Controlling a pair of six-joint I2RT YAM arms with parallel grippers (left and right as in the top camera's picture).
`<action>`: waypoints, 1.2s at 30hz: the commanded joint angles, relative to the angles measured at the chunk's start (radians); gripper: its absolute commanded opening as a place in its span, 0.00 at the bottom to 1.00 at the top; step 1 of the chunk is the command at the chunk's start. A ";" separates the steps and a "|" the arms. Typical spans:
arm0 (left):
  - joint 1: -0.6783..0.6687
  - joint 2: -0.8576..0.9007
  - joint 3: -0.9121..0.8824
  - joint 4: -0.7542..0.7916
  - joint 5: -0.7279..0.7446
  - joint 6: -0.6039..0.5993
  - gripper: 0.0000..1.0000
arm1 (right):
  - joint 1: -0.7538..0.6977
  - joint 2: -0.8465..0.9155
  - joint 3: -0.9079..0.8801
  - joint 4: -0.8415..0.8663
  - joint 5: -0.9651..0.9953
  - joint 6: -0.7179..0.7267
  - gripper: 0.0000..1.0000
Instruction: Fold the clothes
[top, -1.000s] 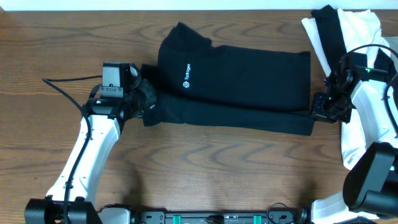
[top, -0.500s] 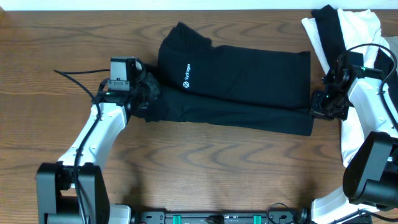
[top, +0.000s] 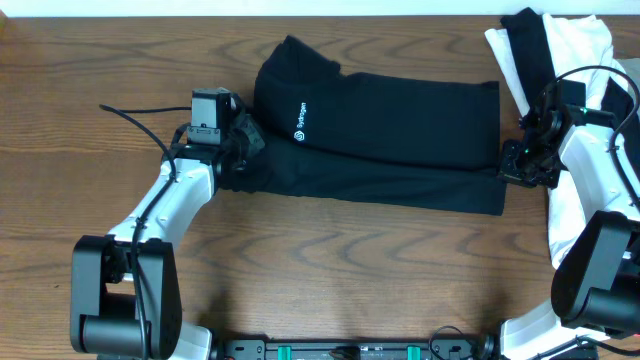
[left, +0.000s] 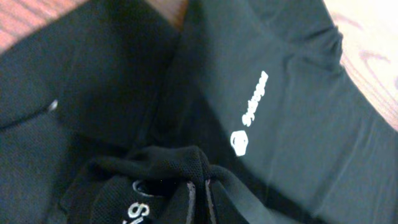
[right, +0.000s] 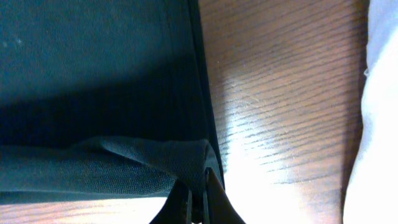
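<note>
Overhead: the black garment (top: 400, 130) is partly lifted off the wooden table (top: 330, 260), stretched from 9 o'clock to 3 o'clock just above the table's middle. Its raised part shows along the 6 o'clock edge, in front of the rest. A small white logo (top: 300, 122) sits near its 9 o'clock end. The left gripper (top: 243, 150) is at that end, jaws closed on bunched fabric. The right gripper (top: 512, 166) is at the garment's 4 o'clock corner, jaws closed on the fabric edge. A pile of black and white garments (top: 550, 40) sits in the table's 1 o'clock corner, just beside the garment's 3 o'clock end.

Left wrist: the left gripper (left: 199, 200) at 6 o'clock pinches a crumpled wad of black cloth between nearly touching fingers. The logo (left: 240, 142) and its lettering lie toward 2 o'clock on smooth fabric, and bare wood shows at the 3 o'clock edge.

Right wrist: the right gripper (right: 198, 200) at 6 o'clock is clamped on the garment's folded corner. Black fabric fills the 9 o'clock half and bare table (right: 280, 93) the 3 o'clock half
</note>
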 joint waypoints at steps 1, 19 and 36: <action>0.001 0.003 0.016 0.028 -0.052 0.024 0.07 | -0.006 0.009 -0.018 0.011 0.001 0.020 0.01; 0.000 0.003 0.012 0.075 -0.055 0.024 0.13 | -0.006 0.010 -0.078 0.116 0.001 0.023 0.04; -0.002 0.003 0.005 -0.082 -0.050 0.122 0.63 | -0.006 0.009 -0.078 0.181 -0.039 0.045 0.18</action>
